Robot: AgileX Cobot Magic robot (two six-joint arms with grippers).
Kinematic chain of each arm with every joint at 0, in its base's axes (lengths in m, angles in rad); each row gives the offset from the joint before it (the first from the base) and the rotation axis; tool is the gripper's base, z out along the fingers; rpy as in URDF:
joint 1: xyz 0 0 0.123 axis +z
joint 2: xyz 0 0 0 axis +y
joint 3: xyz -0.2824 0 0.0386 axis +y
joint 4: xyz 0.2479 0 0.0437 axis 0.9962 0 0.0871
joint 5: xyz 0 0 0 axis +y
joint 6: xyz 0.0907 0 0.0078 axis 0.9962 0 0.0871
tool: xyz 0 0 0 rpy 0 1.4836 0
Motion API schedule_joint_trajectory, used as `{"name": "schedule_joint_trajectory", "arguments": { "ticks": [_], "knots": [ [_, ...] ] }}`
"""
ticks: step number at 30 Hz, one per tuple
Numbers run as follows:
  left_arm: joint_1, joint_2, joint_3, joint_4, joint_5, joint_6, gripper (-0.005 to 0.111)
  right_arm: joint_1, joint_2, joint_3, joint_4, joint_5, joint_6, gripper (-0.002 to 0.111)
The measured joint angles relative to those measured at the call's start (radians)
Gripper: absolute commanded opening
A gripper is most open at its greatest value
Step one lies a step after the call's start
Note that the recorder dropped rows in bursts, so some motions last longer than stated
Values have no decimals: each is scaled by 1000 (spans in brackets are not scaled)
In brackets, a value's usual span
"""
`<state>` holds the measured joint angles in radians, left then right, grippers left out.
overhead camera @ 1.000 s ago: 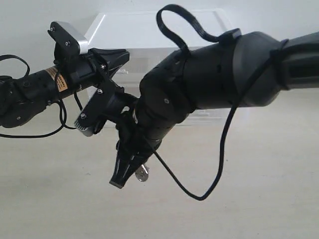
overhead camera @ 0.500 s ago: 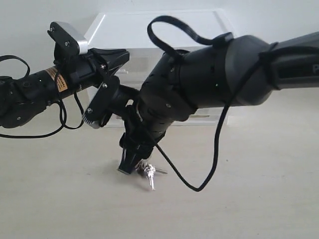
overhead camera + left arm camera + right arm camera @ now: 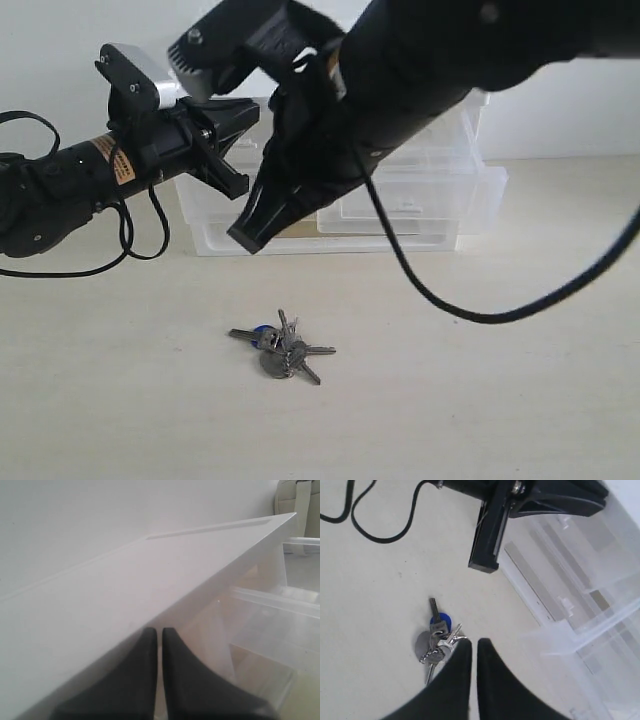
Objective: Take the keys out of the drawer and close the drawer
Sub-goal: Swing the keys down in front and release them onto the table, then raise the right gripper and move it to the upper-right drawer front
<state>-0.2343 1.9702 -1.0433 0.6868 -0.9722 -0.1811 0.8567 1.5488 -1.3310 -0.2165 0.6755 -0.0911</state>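
Keys lie flat on the table, fanned out. Blue cap and round grey fob both show. They sit in front of the cabinet, toward the near edge and a little left of the middle. Nothing touches them.

Cabinet stands along the table's far edge. Drawer, the right-hand one of the top pair, is pulled out. Its front stands forward of the cabinet face, toward the near edge.

Right gripper hangs in the air above the table, in front of the cabinet's left half, tips pointing down. It is well above the keys and apart from them. In the right wrist view the fingers are drawn together with only a hairline gap, holding nothing.

Left gripper is raised by the cabinet's top left corner, tips pointing at the cabinet. In the left wrist view the fingers are pressed nearly together and hold nothing. The tips sit right at the edge of the cabinet's top panel; cannot tell if they touch it.

A black cable loops down from the right arm, clear of the keys.
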Motion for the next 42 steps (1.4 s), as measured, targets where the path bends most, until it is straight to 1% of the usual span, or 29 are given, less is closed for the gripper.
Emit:
{"name": "schedule_joint_trajectory", "arguments": {
  "ticks": [4,7,9,11,14,16,18,22,25,27,34,42],
  "knots": [
    [0,0,0,0,0,0,4,0,-102,109,12,-23,28,0],
    [0,0,0,0,-2,0,4,0,-206,288,-21,-171,113,0],
    [0,0,0,0,-4,0,4,0,-275,433,-46,-329,169,0],
    [0,0,0,0,-4,-8,4,-1,-325,550,-60,-442,201,0],
    [0,0,0,2,-4,-19,4,-5,-362,646,-68,-529,219,0],
    [0,0,0,2,-4,-26,4,-31,-360,679,-70,-564,224,0],
    [0,0,0,2,-4,-26,4,-81,-341,694,-72,-606,226,0],
    [0,0,0,2,-4,-30,4,-230,-276,701,-74,-726,232,0],
    [0,0,0,2,-4,-35,4,-312,-217,703,-66,-815,232,0],
    [0,0,0,2,-4,-35,4,-348,-178,703,-63,-860,232,0],
    [0,0,0,2,-4,-35,4,-415,-69,639,-56,-937,189,0],
    [0,0,0,2,-4,-35,4,-446,-32,534,-42,-929,138,0]
  ]
}}
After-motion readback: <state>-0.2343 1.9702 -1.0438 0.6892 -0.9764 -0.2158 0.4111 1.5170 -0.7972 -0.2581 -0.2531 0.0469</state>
